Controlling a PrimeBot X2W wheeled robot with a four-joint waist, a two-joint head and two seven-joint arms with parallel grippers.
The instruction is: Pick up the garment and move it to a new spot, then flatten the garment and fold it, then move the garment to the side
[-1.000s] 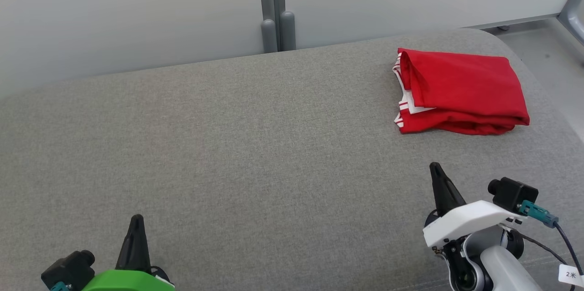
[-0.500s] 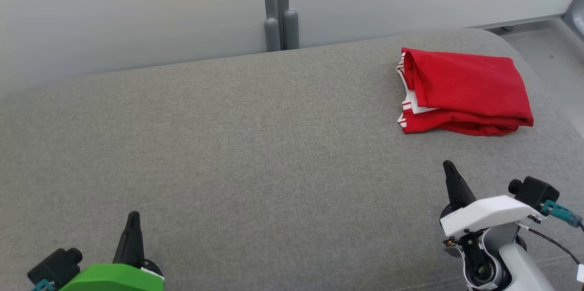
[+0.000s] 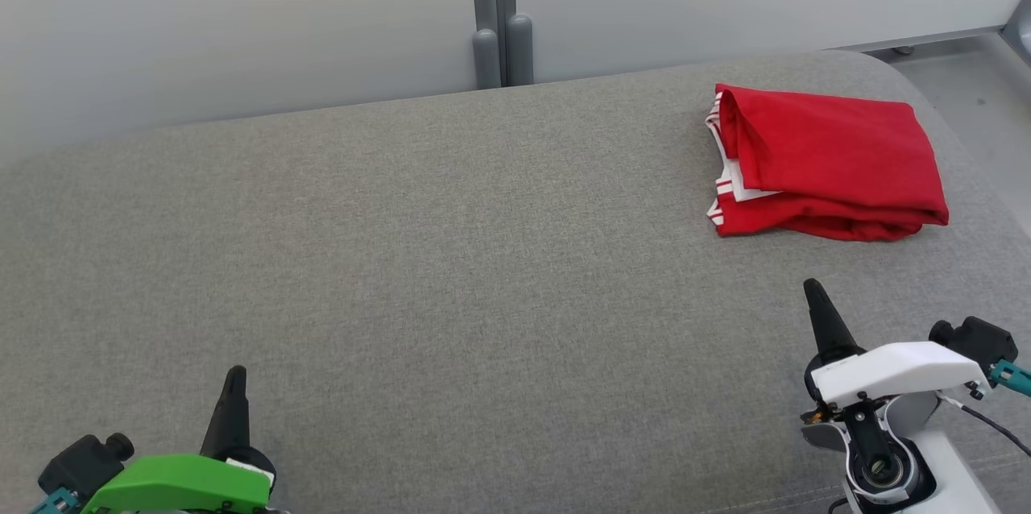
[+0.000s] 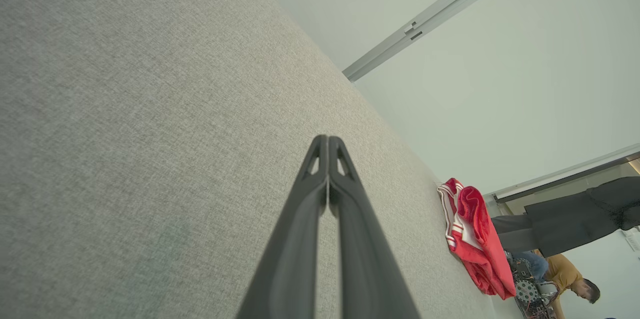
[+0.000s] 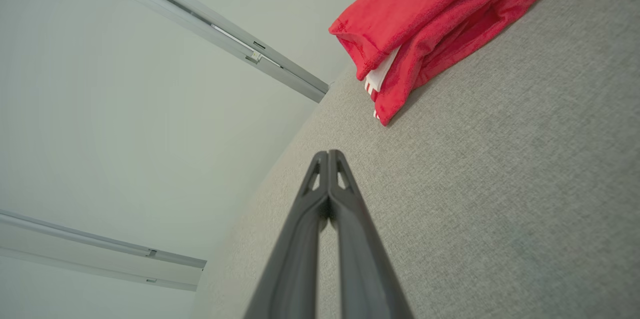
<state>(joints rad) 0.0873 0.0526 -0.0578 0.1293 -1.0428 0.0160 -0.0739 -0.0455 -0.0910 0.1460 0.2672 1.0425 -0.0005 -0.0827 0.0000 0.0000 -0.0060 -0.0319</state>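
Observation:
The red garment (image 3: 830, 163) with white stripes lies folded in a thick stack at the far right of the grey cushion (image 3: 451, 256). It also shows in the left wrist view (image 4: 475, 239) and the right wrist view (image 5: 430, 19). My right gripper (image 3: 815, 292) hovers at the lower right, well short of the garment, shut and empty (image 5: 328, 154). At the lower left my left gripper (image 3: 234, 379) is also shut with nothing in it (image 4: 328, 139), far from the garment.
A pale wall with a grey double post (image 3: 501, 22) runs behind the cushion. Floor (image 3: 958, 87) shows past the cushion's rounded right end. In the left wrist view a person (image 4: 575, 279) sits beyond the garment beside some equipment.
The head camera has panned a little, shifting the scene rightward. Both grippers have shifted slightly outward, the right one moving rightward. The garment stays where it lies.

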